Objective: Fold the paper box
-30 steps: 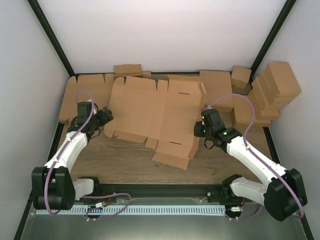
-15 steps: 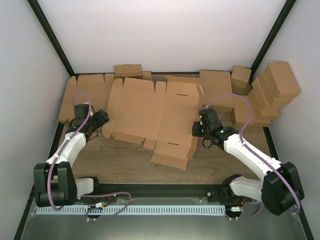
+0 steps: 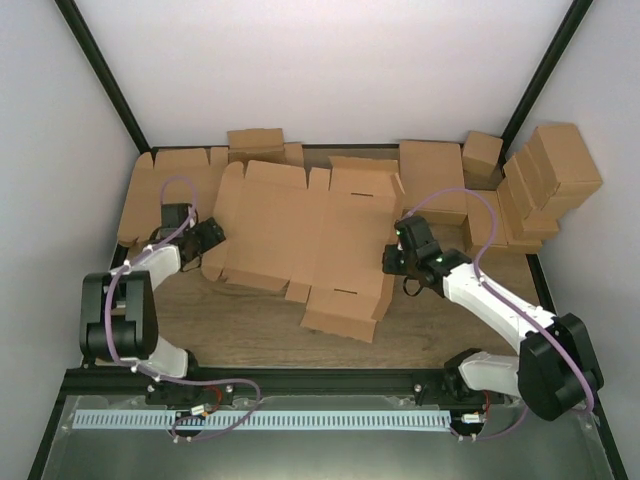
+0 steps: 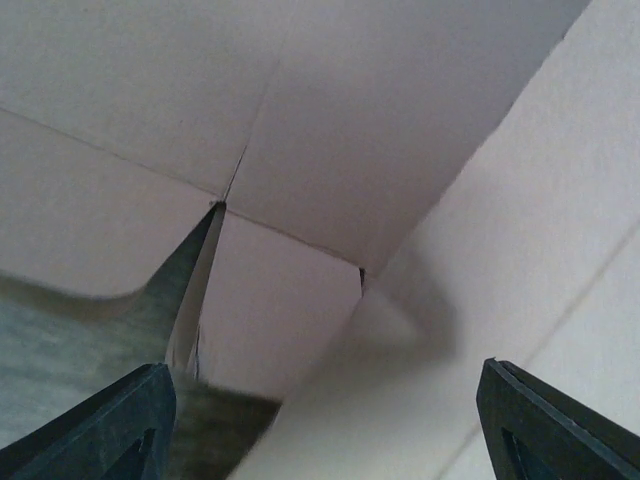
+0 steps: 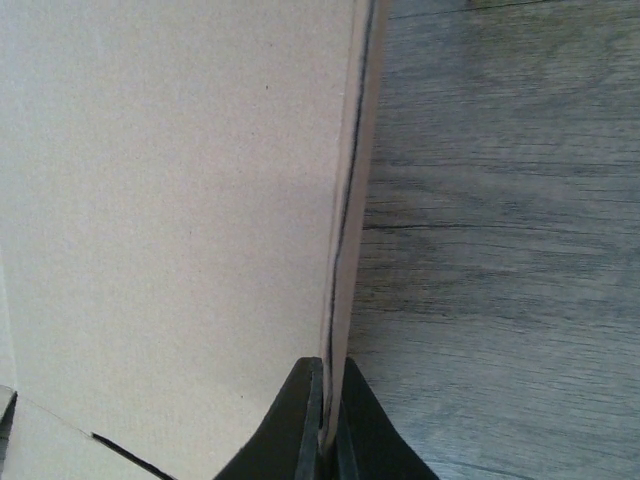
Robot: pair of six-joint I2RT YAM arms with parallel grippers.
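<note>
At the centre of the wooden desk (image 3: 250,325) lies the flat brown corrugated-cardboard paper box (image 3: 300,235), right gripper (image 5: 327,385) clenched on its 3 o'clock edge, likely anchoring it, left gripper (image 3: 212,238) released, spread wide at the 9 o'clock flap, apparently lining up a fold.

Left arm (image 3: 150,265): bent tightly at the elbow, wrist low, forearm pointing right.
Left claw (image 4: 325,370): fingers spread wide, seemingly touching nothing.
Right arm (image 3: 495,305): stretched forward and to the left.
Right claw (image 5: 328,385): fingers pinched together on an edge of the paper box (image 5: 180,200).
</note>
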